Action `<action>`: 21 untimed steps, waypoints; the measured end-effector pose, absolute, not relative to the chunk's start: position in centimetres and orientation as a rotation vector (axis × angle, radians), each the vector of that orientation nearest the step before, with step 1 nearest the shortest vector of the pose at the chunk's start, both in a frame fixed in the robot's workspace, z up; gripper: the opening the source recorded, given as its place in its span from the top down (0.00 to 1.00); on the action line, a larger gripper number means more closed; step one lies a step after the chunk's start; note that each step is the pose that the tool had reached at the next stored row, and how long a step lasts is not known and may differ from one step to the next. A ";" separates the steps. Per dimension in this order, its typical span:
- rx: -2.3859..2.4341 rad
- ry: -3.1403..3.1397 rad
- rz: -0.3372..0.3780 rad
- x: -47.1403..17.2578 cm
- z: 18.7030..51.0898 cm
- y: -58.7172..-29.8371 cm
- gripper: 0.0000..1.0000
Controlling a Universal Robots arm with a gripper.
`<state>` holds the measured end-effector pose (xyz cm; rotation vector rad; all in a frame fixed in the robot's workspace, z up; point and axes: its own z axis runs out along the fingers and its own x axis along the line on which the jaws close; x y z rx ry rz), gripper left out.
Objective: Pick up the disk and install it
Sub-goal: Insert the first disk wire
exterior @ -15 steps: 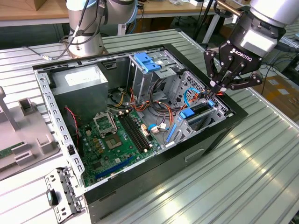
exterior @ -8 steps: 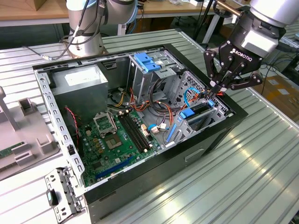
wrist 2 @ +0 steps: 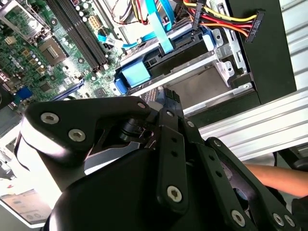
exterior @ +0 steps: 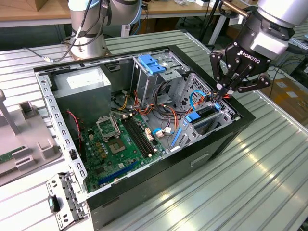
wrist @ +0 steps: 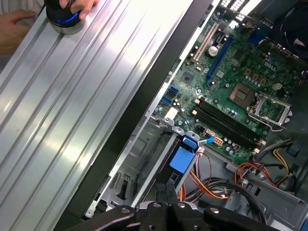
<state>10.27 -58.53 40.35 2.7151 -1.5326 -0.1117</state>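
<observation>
Over the open computer case (exterior: 144,192), at the corner with the drive cage: gripper (exterior: 225,92) hangs point-down, fingers drawn together at the tips. Tips sit just above the disk (exterior: 204,115); cannot tell if they touch it.

Disk stands on edge inside the cage, blue rails showing.
- Long axis runs parallel to the case's near black side wall and crosswise to the memory slots (exterior: 139,137).
- Blue tab end points toward the motherboard (exterior: 113,149); other end lies under the gripper.

View differences:
- Exterior view: whole case, grey power supply (exterior: 82,84) at the far end of the case from the disk, light-blue bracket (exterior: 151,62) atop the upper cage.
- First wrist view: closed gripper (wrist: 166,192) lined up over the disk (wrist: 182,160). Beyond the case on the ribbed table (wrist: 72,120), a person's hand (wrist: 79,6) rests on a round blue-ringed knob (wrist: 65,21).
- Second wrist view: gripper (wrist 2: 169,98) seen from behind, disk (wrist 2: 135,74) past it, a loose black connector (wrist 2: 252,26) on red-yellow wires draped over the case wall, and a forearm (wrist 2: 274,177) outside the case.
</observation>
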 end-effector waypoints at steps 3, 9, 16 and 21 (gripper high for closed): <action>2.724 -1.515 -0.111 10.3 40.4 -58.5 0.89; 2.740 -1.485 -0.111 10.3 40.4 -58.5 0.89; 2.771 -1.422 -0.110 10.3 40.4 -58.5 0.89; 2.790 -1.384 -0.110 10.3 40.3 -58.5 0.89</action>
